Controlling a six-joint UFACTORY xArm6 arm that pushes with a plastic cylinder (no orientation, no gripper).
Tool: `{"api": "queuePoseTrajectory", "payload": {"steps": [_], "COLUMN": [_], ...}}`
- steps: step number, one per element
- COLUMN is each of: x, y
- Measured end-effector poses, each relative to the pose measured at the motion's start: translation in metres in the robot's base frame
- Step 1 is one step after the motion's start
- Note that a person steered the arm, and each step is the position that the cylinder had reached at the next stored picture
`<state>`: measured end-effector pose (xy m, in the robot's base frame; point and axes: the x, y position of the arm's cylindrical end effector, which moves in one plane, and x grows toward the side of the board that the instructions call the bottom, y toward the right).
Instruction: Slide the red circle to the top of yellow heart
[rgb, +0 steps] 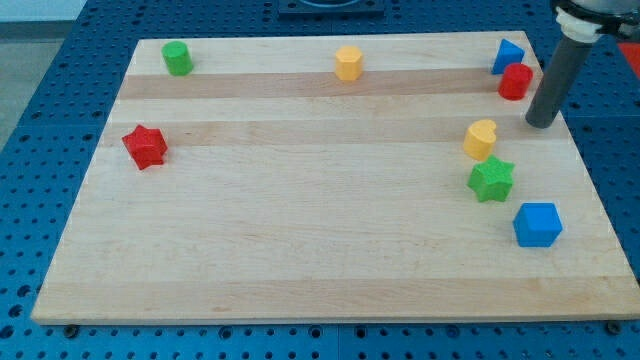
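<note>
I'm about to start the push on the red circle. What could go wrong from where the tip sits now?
1. The red circle touches or nearly touches the blue block at the view's top right; a push could drag that block along.
2. My tip sits to the view's right of the red circle, slightly below it, near the board's edge; little room to get behind.
3. The yellow heart lies close to the green star; overshooting may knock the heart into it.

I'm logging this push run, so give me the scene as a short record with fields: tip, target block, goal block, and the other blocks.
tip: my tip, just right of the red circle and below it
target: red circle, upper right, beside the blue triangle
goal: yellow heart, below the red circle
others: green star, blue cube, yellow hexagon, green cylinder, red star
</note>
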<state>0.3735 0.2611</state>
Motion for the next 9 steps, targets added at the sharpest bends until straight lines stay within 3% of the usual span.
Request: {"api": "queuePoseTrajectory", "payload": {"steps": [2, 5, 7, 9], "x": [-0.040, -0.047, -0.081, -0.084], "y": [0.001, 0.034, 0.035, 0.035]}}
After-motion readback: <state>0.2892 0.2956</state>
